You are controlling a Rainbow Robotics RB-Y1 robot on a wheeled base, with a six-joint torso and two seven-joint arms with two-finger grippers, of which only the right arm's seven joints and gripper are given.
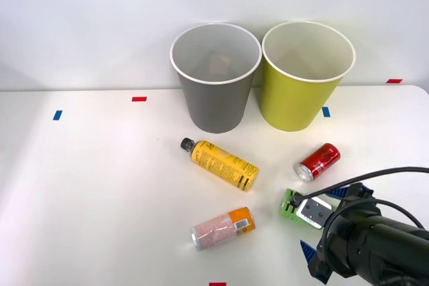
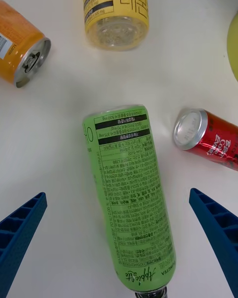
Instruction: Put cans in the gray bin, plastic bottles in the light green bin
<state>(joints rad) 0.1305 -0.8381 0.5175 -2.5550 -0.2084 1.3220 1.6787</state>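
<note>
Hovering over the slim bright-green plastic bottle [image 2: 131, 198], the right gripper [image 2: 119, 243] spread wide, fingers straddling it, clear.

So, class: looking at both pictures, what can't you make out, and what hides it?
- Green bottle, front view: mostly hidden behind the right arm.
- Green bottle's cap, wrist view: cut off at the picture's edge.
- Gray bin: something dim inside, too faint to tell.
- Pink can, wrist view: partly cut off by the edge.

Light: bright, even, from overhead.
Shadows: soft, short, under the gray bin [image 1: 215, 78] on the worktop [image 1: 100, 185].
Focus: sharp throughout.
</note>
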